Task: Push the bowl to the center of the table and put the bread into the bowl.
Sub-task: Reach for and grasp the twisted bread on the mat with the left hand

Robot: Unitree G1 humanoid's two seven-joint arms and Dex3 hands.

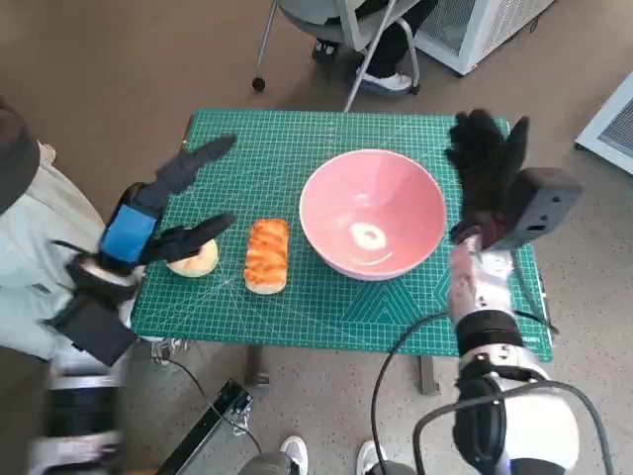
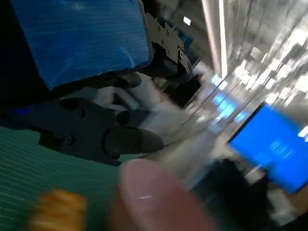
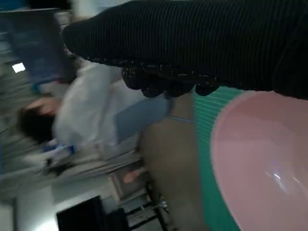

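Lying near the table's (image 1: 297,327) front edge, the bread (image 1: 266,255) is sitting just beside the pink bowl (image 1: 372,213). Spreading empty fingers, the left hand (image 1: 158,218) is hovering over a pale bun (image 1: 194,259); the right hand (image 1: 487,163) is reaching open-fingered beside the bowl's right rim.

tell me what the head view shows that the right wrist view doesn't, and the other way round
Only the head view shows the long bread, the round bun, and the left hand open, its lower fingers over the bun. Only the right wrist view shows a blurred seated person in a white top. Both show the pink bowl, the green mat and the gloved right hand, open beside the bowl's rim; contact cannot be told.
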